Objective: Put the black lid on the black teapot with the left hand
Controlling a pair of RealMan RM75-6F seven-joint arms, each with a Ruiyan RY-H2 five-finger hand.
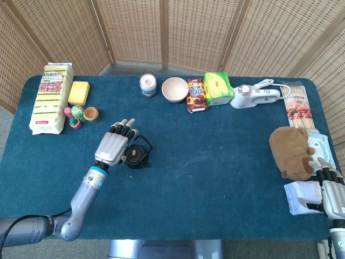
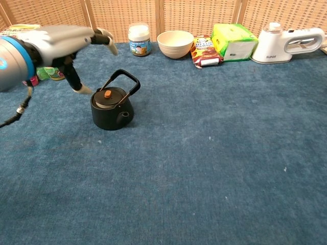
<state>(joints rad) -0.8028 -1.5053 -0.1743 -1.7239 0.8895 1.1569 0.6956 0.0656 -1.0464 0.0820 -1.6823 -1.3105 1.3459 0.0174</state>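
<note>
The black teapot (image 2: pixel 111 108) stands on the blue cloth, left of centre, with its arched handle up. Its black lid (image 2: pixel 106 97), topped by an orange knob, sits on the pot's mouth. In the head view the teapot (image 1: pixel 136 156) shows just right of my left hand (image 1: pixel 112 145). That left hand (image 2: pixel 66 43) hovers above and to the left of the pot, fingers spread, holding nothing and clear of the lid. My right hand (image 1: pixel 330 193) hovers at the table's right front edge, fingers loosely apart, above a white packet.
Along the back stand a jar (image 2: pixel 139 40), a bowl (image 2: pixel 175 44), a snack pack (image 2: pixel 205 51), a green box (image 2: pixel 233 42) and a white appliance (image 2: pixel 289 43). Sponges (image 1: pixel 50 97) and small painted dolls (image 1: pixel 80 115) lie at the left. A brown plush toy (image 1: pixel 292 152) lies at the right.
</note>
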